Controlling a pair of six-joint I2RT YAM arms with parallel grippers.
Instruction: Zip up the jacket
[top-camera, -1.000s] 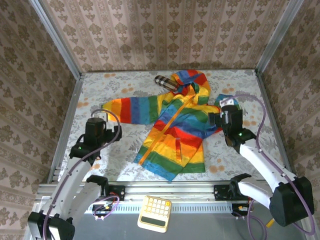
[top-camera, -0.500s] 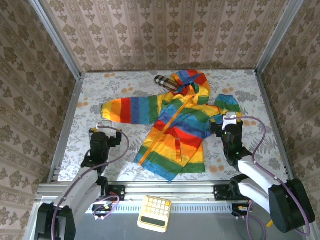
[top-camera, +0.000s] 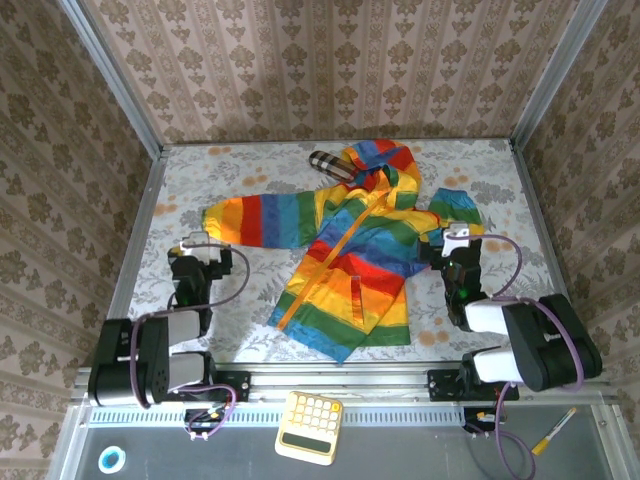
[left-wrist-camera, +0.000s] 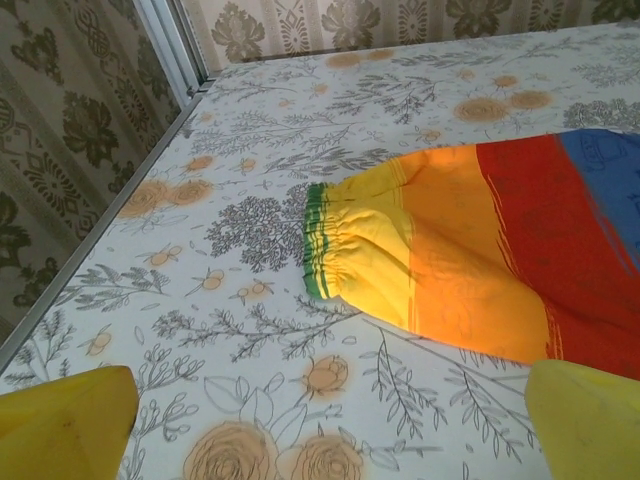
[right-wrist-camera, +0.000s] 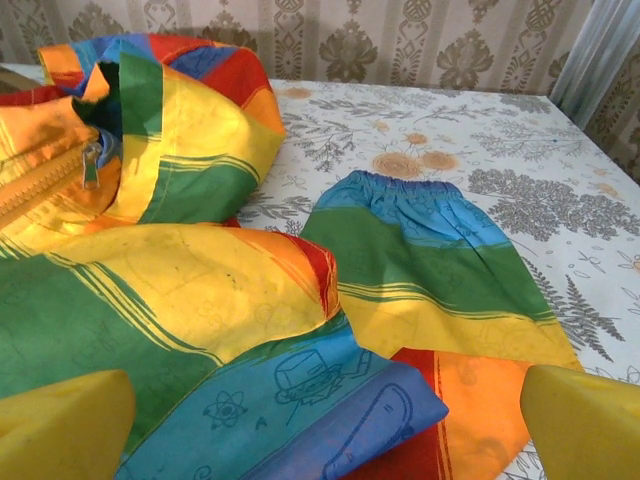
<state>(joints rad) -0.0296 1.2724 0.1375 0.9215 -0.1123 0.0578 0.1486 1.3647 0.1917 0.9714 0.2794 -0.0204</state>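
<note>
L claw (left-wrist-camera: 325, 425) and R claw (right-wrist-camera: 320, 420) both wide, empty. Risk: jacket (top-camera: 350, 250) lies rumpled; pinching fabric instead of zipper pull (right-wrist-camera: 92, 160) may jam zip.

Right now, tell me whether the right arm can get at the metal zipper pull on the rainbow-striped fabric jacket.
Probably yes: the right gripper sits open beside the rainbow-striped fabric jacket, and the metal zipper pull lies uncovered beyond the front panel.

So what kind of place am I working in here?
Probably a boxed-in robot test cell dressed as a room: wallpapered panels in a metal frame close in a floral-print table, where the jacket lies.
</note>
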